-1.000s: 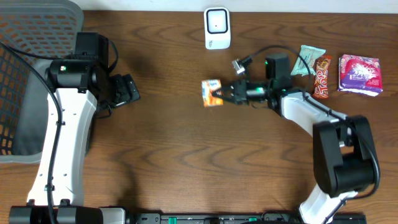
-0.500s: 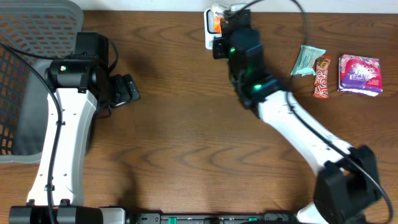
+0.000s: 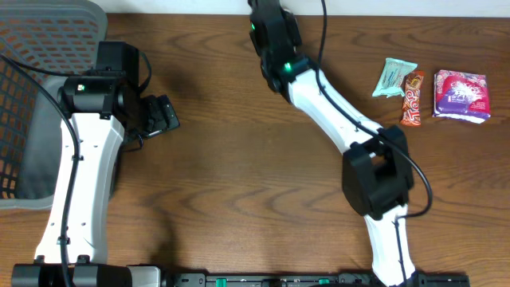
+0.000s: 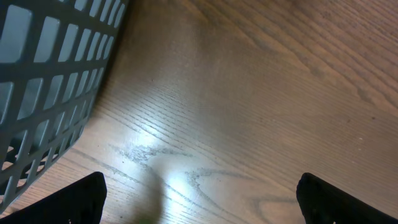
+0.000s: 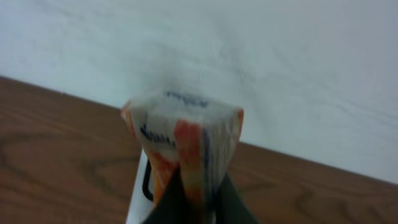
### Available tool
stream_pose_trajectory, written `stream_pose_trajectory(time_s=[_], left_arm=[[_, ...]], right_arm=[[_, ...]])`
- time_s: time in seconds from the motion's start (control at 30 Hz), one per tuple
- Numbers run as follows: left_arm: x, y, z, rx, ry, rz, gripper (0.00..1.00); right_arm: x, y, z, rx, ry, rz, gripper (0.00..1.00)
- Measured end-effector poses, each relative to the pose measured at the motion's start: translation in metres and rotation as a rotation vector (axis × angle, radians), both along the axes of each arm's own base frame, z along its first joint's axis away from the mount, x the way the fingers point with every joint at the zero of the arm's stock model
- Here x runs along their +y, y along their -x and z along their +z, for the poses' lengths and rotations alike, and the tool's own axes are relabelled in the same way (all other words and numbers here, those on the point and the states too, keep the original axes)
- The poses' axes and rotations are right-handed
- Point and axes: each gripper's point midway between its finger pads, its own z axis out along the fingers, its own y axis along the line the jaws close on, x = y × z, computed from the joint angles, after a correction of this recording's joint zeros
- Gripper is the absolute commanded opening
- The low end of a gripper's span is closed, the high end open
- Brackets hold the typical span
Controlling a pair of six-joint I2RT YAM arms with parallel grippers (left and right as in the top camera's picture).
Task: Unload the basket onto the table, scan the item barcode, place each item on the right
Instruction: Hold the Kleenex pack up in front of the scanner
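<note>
Right arm (image 3: pixel 335 104) reaches diagonally across the surface (image 3: pixel 239 191) to its far edge at top centre. From overhead the arm's own head hides what it carries.

Right wrist view: right claw (image 5: pixel 199 200) clamped on a small packet (image 5: pixel 186 137), white with orange patches and dark print. The picture is blurred and the print is unreadable. The packet stands upright, pinched at its lower end between the dark fingers (image 5: pixel 231 205), with its top edge against the pale wall (image 5: pixel 280 62). It is held above the wood at the back edge. A white scanner (image 5: pixel 138 194) with a dark mark shows just below and left of the packet. Whether the two touch, I cannot tell.

Left arm (image 3: pixel 80 183) lies along the left side. Left claw (image 3: pixel 162 116) is spread wide and holds nothing. Its wrist view shows only bare wood between the two fingertips (image 4: pixel 81 198). A grey basket (image 3: pixel 32 48) sits in the far left corner, just beside that arm.

Three more items lie at far right, well apart from the packet:
- green wrapper (image 3: pixel 394 77)
- brown bar (image 3: pixel 412 98), touching the wrapper
- pink pack (image 3: pixel 460 96), outermost
</note>
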Motion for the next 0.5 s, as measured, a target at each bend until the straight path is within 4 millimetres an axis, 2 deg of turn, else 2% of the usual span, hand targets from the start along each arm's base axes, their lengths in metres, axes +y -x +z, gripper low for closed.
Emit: stream_pose_trajectory(time_s=[0.07, 0.17, 0.33, 0.5], left_arm=[[0.000, 0.000, 0.000, 0.000, 0.000, 0.000, 0.98], [0.000, 0.000, 0.000, 0.000, 0.000, 0.000, 0.98], [0.000, 0.000, 0.000, 0.000, 0.000, 0.000, 0.98], [0.000, 0.000, 0.000, 0.000, 0.000, 0.000, 0.98]], right_arm=[[0.001, -0.008, 0.003, 0.020, 0.014, -0.005, 0.01], [-0.007, -0.016, -0.004, 0.053, 0.029, -0.023, 0.01], [-0.029, -0.022, -0.033, 0.137, 0.026, -0.034, 0.01], [-0.042, -0.027, -0.044, 0.190, -0.076, -0.030, 0.01]])
